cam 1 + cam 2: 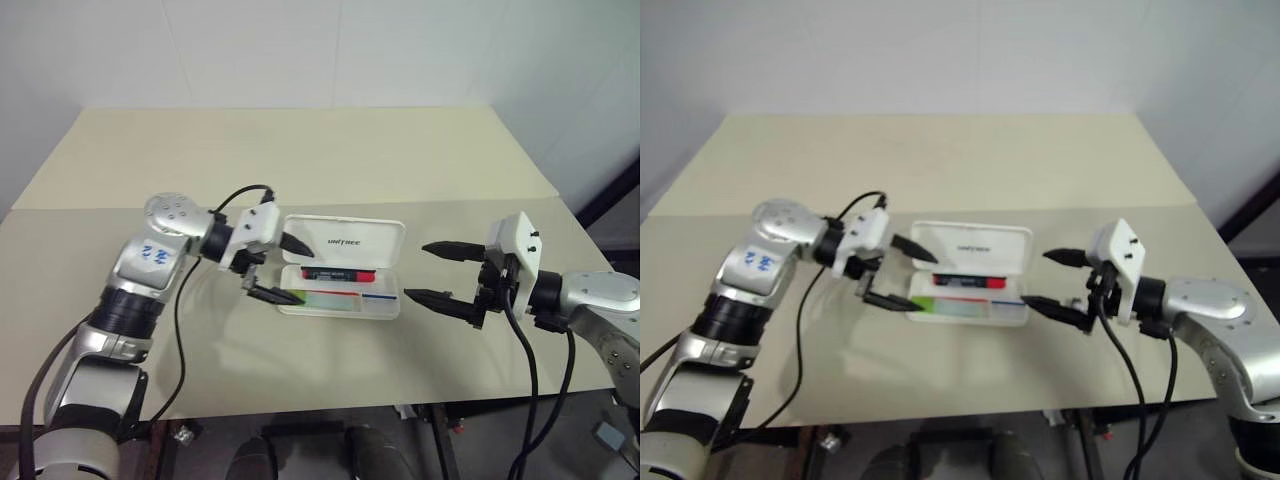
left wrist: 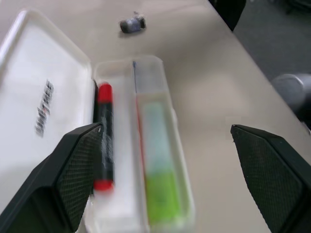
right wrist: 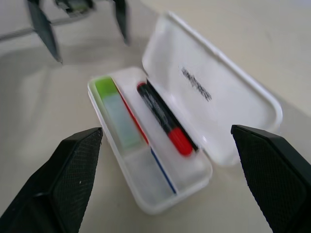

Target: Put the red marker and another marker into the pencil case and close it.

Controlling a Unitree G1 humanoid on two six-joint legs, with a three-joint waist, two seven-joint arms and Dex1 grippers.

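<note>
The white pencil case (image 1: 345, 238) lies open in the middle of the table, its lid tipped back. The red marker (image 1: 338, 273) rests in the rear compartment, black-bodied with red ends (image 2: 103, 145). The pale green highlighter (image 1: 325, 297) with a lime cap (image 3: 116, 114) lies in the front compartment. My left gripper (image 1: 303, 272) is open at the case's left end, one finger above the lid corner and one by the front rim. It holds nothing. My right gripper (image 1: 416, 270) is open just right of the case, apart from it and holding nothing.
The beige table (image 1: 300, 160) stretches wide behind the case, with a seam running across it at the level of the lid. Its front edge (image 1: 330, 400) is close below the case. A black cable (image 1: 180, 330) hangs from my left arm over the table.
</note>
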